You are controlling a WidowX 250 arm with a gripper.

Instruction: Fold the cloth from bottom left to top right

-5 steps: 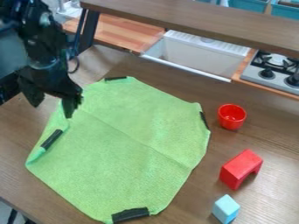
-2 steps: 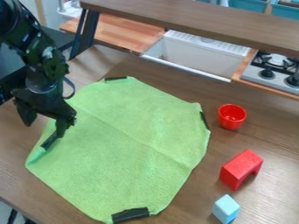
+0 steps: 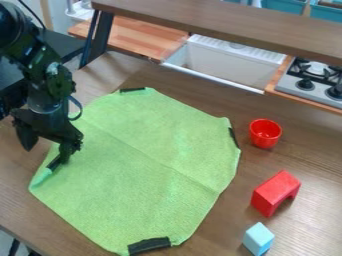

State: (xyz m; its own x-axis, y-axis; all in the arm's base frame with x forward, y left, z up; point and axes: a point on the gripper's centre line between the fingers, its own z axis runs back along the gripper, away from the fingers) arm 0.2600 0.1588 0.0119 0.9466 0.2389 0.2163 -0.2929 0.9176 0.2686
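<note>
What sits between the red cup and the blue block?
The red arch stands on the table between the red cup and the blue block, as the camera view shows.

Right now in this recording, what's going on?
A black two-finger gripper is at the left edge of a light green cloth, its fingers apart, one by a black strip there. The cloth lies mostly spread on the brown wooden table, not yet folded across. A small red cup, a red arch block and a light blue block sit to its right.
</note>
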